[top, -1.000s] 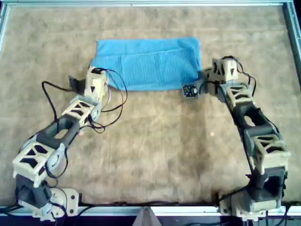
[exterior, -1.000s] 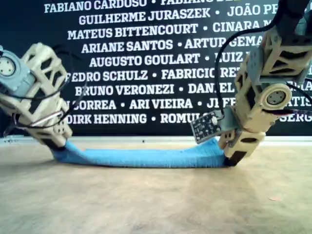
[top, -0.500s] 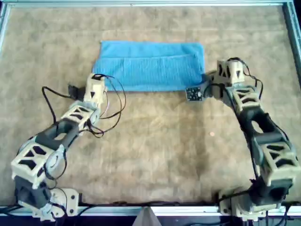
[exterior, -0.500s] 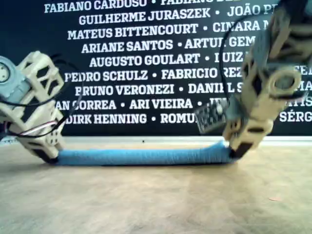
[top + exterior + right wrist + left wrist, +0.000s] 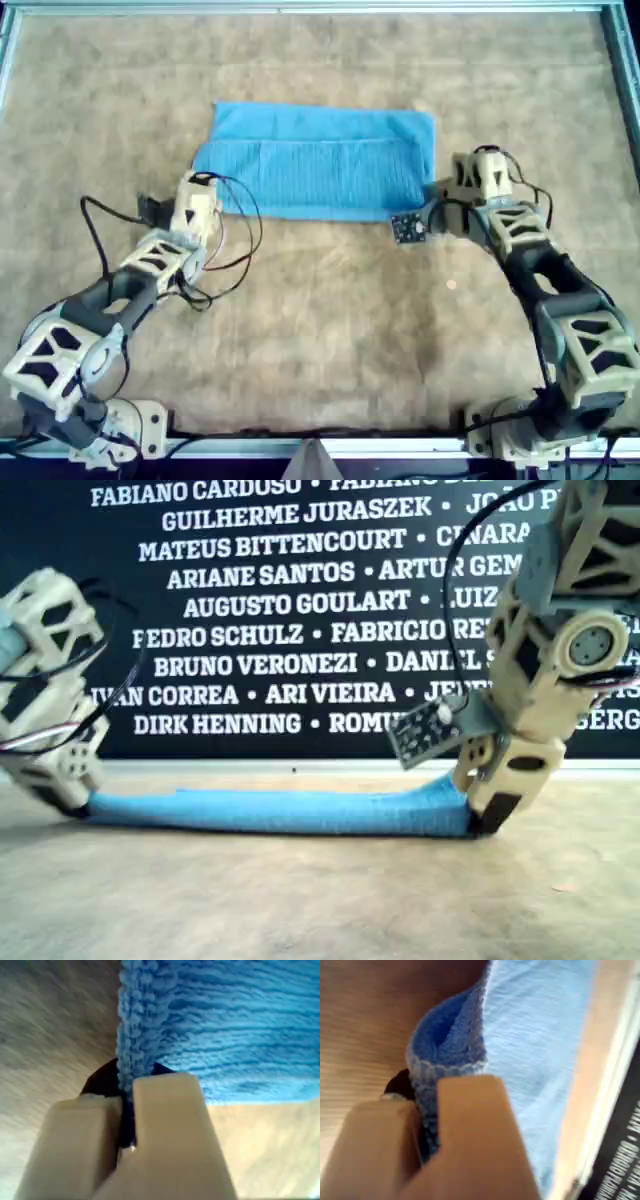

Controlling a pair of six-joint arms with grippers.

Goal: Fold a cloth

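Cloth (image 5: 318, 162), light blue, soft ribbed towel fabric, is seen folded into a wide rectangle on the brown mat (image 5: 330, 320), w/ both near corners pinched.

Nearest, in the wrist views: my first gripper (image 5: 427, 1115) is clamped on a bunched, doubled corner of the blue fabric, jaws closed w/ the hem between them. My second gripper (image 5: 127, 1110) is likewise closed on a thick ribbed edge, cloth spreading beyond it. Which arm is which in the overhead view can't be told from the wrist views.

Mid-distance, exterior view: fabric is stretched low btwn the two grippers, lifted slightly at that view's right end, rest lying flat.

Farther, overhead view: far edge lies flat and parallel to the near one; an earlier fold line is visible across the top layer.

Risks, as judged: if one arm is moved faster than the other, the cloth could be skewed and edges misaligned. A thin pinch could slip under tension, esp. if only one layer is held, dropping a corner. Dragging over the rough mat could bunch the lower layer.
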